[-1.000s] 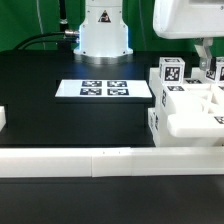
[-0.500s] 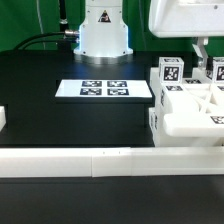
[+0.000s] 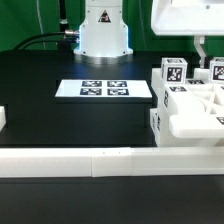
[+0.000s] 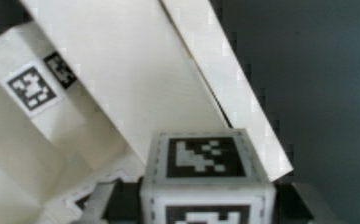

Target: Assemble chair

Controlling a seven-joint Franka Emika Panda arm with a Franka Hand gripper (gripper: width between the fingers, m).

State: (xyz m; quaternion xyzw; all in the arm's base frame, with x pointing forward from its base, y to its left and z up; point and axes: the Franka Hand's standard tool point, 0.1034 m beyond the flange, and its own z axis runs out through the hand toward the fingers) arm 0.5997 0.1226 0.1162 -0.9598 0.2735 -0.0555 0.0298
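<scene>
The white chair parts stand clustered at the exterior view's right, with a tagged square post upright on them. My gripper reaches down from the top right over a second tagged post at the frame edge. In the wrist view the gripper is shut on that post, with a dark finger against each side. Beyond it lie a long white chair bar and a tagged flat chair piece.
The marker board lies mid-table in front of the robot base. A long low white border rail runs along the front. A small white piece sits at the exterior view's left edge.
The hand above the post has turned in place. The chair parts and the post upright on them have shifted slightly right.
</scene>
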